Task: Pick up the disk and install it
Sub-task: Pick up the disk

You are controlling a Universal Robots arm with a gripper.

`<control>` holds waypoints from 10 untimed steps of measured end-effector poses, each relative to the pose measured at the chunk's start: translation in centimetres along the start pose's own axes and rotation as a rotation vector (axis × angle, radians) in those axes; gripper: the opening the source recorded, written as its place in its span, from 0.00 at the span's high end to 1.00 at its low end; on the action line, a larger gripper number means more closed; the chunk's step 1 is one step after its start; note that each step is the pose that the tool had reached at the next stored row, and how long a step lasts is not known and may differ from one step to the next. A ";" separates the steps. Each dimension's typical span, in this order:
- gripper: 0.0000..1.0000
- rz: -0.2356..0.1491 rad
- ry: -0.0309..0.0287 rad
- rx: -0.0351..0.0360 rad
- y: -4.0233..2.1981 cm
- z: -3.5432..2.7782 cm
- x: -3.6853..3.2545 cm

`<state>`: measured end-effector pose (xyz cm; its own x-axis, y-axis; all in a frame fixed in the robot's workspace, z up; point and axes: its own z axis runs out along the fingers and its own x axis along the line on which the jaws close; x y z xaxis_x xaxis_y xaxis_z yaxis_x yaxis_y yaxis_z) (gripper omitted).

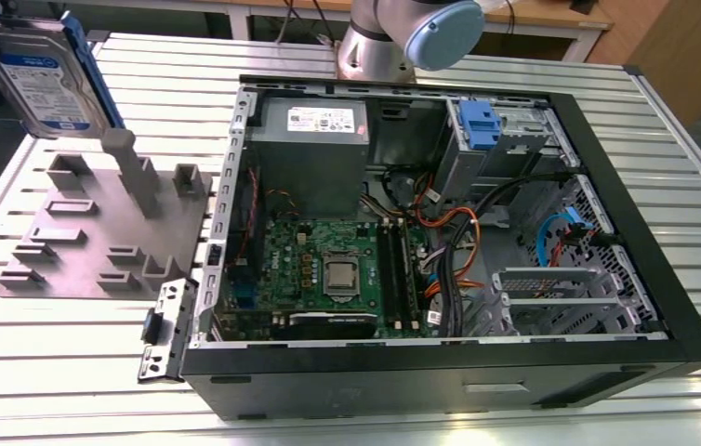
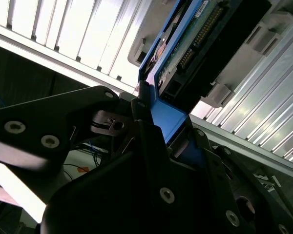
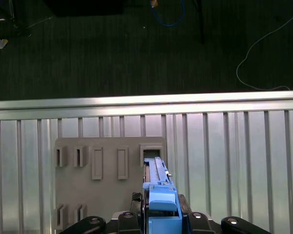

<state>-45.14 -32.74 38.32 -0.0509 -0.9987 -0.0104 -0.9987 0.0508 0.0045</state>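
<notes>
My gripper (image 2: 166,122) is clamped on the blue rail of the disk (image 1: 43,79), holding it on edge above the grey fixture plate (image 1: 78,255), beside the open computer case (image 1: 425,376). I judge this narrow plastic hold could let it tilt or slip.

The exterior view looks down at a slant over the whole ribbed table (image 1: 28,372), open computer case (image 1: 450,381) and grey fixture (image 1: 78,251); both wrist views sit close against the disk (image 3: 161,202), the first facing straight down onto that fixture.
</notes>
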 end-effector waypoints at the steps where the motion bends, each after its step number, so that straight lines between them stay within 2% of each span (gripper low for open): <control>1: 0.64 0.000 0.0000 0.0001 0.00 -0.04 0.00; 10: 0.64 0.000 0.0000 0.0001 0.00 -0.30 0.00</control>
<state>-45.14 -32.74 38.63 -0.0509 -0.9986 -0.0104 -0.9987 0.0509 0.0044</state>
